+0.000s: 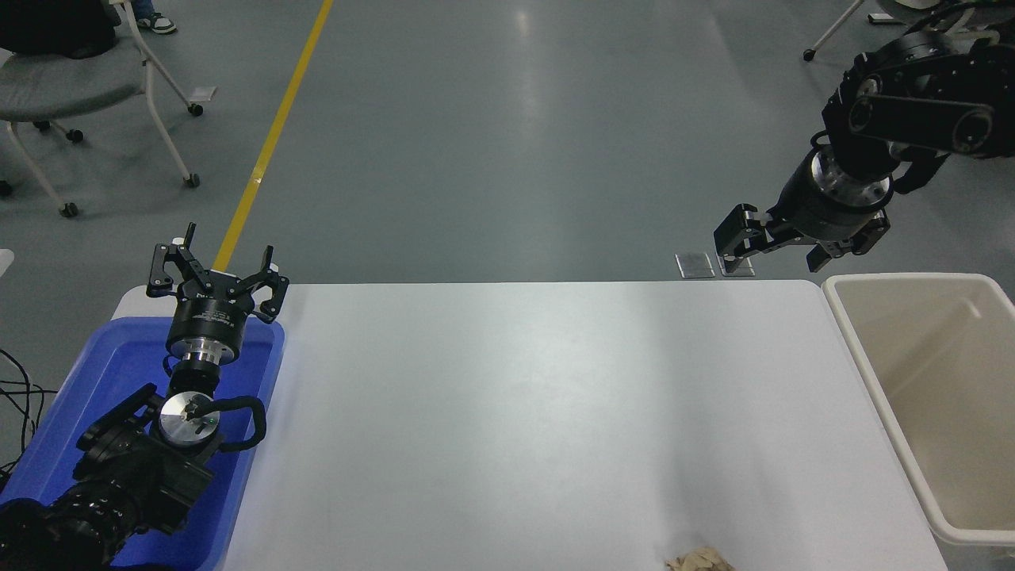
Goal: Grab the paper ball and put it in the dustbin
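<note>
The paper ball point(698, 561) is a tan crumpled wad at the table's near edge, right of centre, partly cut off by the picture's bottom. The dustbin point(871, 373) is a cream rectangular bin standing off the table's right end, and nothing shows inside it. My right gripper point(779, 244) hangs high beyond the table's far right corner, just left of the dustbin's far end, open and holding nothing. It is far from the paper ball. My left gripper point(216, 274) is parked open at the lower left, above the blue tray.
A bright blue tray point(71, 428) lies under the left arm at the table's left end. The white table point(515, 412) spans the middle. On the floor beyond are a yellow line point(270, 143), a wheeled chair point(71, 87) and two metal floor plates point(696, 264).
</note>
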Controlling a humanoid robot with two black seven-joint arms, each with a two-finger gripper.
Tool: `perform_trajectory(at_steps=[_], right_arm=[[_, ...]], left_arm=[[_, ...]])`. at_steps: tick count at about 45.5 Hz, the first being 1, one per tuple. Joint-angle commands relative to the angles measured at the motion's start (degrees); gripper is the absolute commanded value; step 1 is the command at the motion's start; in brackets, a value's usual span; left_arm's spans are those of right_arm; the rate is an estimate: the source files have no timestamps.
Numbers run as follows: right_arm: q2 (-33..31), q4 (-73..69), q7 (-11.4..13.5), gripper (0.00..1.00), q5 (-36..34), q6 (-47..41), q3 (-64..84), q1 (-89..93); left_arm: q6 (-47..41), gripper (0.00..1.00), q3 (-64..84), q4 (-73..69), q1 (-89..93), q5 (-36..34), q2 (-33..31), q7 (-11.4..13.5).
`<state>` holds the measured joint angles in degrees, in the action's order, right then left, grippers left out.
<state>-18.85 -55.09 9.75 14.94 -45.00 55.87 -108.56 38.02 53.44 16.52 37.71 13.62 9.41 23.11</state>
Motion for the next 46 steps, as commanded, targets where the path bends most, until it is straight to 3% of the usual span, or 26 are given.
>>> perform_trajectory(at_steps=[1,46], right_arm=[[0.05,-0.01,0.0,1.0,0.0,0.0,0.03,0.19],[0.13,-0.01,0.0,1.0,0.0,0.0,0.2,-0.16]], left_arm=[[-0.05,0.99,-0.09,0.0,0.0,0.0,0.0,0.0],[0.04,0.99,0.0,0.0,0.09,0.0,0.0,0.0]])
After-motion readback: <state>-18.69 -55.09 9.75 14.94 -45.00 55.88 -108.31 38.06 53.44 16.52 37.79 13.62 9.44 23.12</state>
